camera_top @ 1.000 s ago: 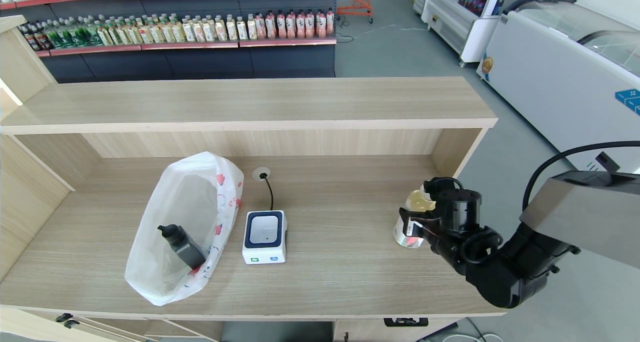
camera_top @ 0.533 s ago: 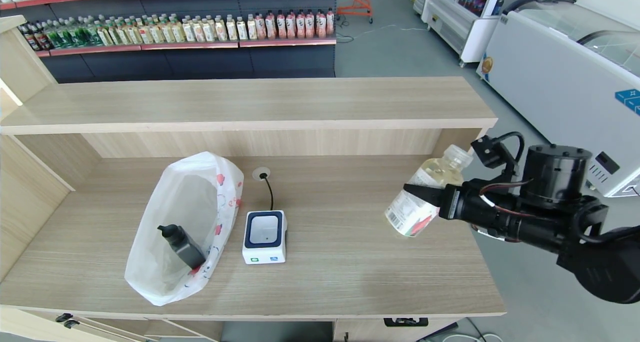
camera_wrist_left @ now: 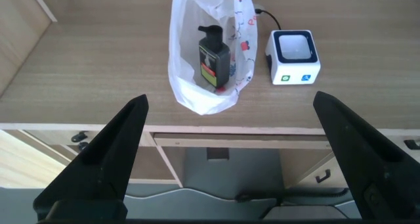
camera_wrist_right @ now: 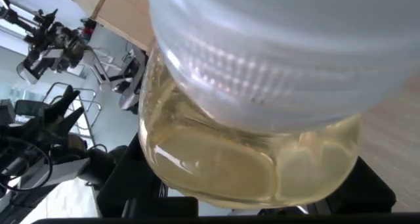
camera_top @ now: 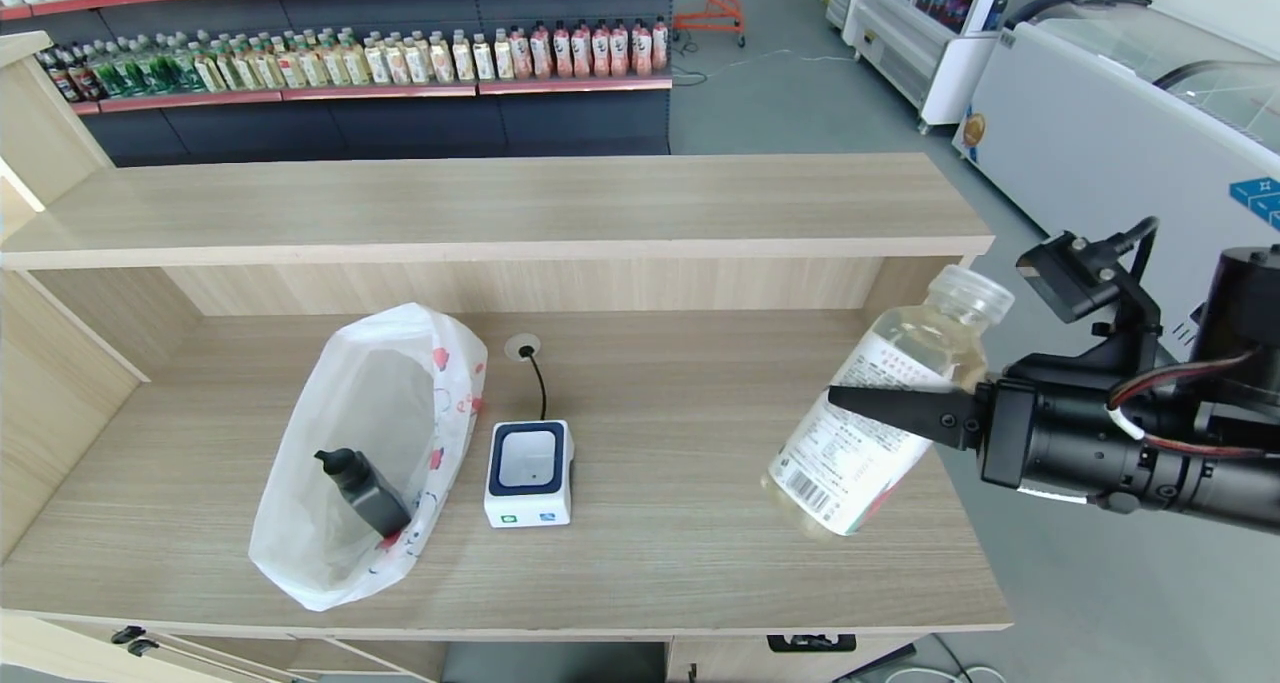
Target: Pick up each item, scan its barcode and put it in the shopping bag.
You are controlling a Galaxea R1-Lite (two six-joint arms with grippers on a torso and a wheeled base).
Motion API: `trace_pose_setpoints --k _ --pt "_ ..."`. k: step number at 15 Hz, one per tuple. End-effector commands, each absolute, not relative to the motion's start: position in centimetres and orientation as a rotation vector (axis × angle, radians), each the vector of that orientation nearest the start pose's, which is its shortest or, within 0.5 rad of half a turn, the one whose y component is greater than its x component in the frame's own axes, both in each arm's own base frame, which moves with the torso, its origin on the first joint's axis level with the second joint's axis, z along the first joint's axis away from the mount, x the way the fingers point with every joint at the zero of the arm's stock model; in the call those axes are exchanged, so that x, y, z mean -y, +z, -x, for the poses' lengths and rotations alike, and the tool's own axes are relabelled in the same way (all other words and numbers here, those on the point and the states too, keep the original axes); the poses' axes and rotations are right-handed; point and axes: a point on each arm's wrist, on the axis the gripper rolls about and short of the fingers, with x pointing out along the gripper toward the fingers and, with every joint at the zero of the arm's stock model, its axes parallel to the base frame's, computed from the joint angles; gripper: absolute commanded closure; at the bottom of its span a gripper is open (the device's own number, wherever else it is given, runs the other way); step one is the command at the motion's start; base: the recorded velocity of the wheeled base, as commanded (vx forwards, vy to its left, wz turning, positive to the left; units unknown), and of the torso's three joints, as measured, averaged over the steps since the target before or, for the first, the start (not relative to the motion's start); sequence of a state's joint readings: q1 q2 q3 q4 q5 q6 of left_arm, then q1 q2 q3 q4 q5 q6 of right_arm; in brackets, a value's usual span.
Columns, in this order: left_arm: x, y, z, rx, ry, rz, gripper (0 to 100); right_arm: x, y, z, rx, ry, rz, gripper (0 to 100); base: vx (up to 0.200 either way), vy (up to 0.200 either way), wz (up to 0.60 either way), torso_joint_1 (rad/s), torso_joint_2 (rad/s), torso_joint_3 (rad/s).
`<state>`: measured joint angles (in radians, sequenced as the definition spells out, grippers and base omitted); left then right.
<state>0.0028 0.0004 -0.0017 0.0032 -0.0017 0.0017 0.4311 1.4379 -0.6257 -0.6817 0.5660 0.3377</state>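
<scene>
Aloft over the counter's right end: a bottle in the right gripper

Firmly clamped, the right gripper has its fingers shut across the middle of the bottle, one dark finger lying over the white label. The bottle is tilted above the counter near its right edge, with its cap pointing up and toward the back right corner and its base toward the front edge. A barcode shows on the label close to the base. From the right wrist, the bottle sits right at the lens, pale yellow liquid under a ribbed clear top.

Farther along, near the middle of the counter, the scanner stands flat with its dark window facing up, and its cable runs back to a round hole near the back wall. Just beside it, toward the left edge, the bag lies open, and a dark pump bottle rests inside it.

Off the counter's front edge, the left gripper hangs with its fingers spread wide and nothing between them; beyond it are the bag, the pump bottle and the scanner.

Behind the counter, shelves carry rows of drinks, and freezers stand to the right.
</scene>
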Motion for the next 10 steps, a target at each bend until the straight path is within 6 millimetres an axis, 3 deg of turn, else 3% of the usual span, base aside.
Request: trace_pose_setpoints --k 1,10 --pt "0.0 7.6 2.3 -0.002 0.002 -0.002 0 -11.1 21.9 -19.5 -0.269 1.005 -0.312 100 0.000 0.000 0.00 0.000 0.00 0.000" --pt "0.0 7.6 2.3 -0.002 0.002 -0.002 0 -12.3 22.1 -19.9 -0.305 1.122 -0.329 100 0.000 0.000 0.00 0.000 0.00 0.000"
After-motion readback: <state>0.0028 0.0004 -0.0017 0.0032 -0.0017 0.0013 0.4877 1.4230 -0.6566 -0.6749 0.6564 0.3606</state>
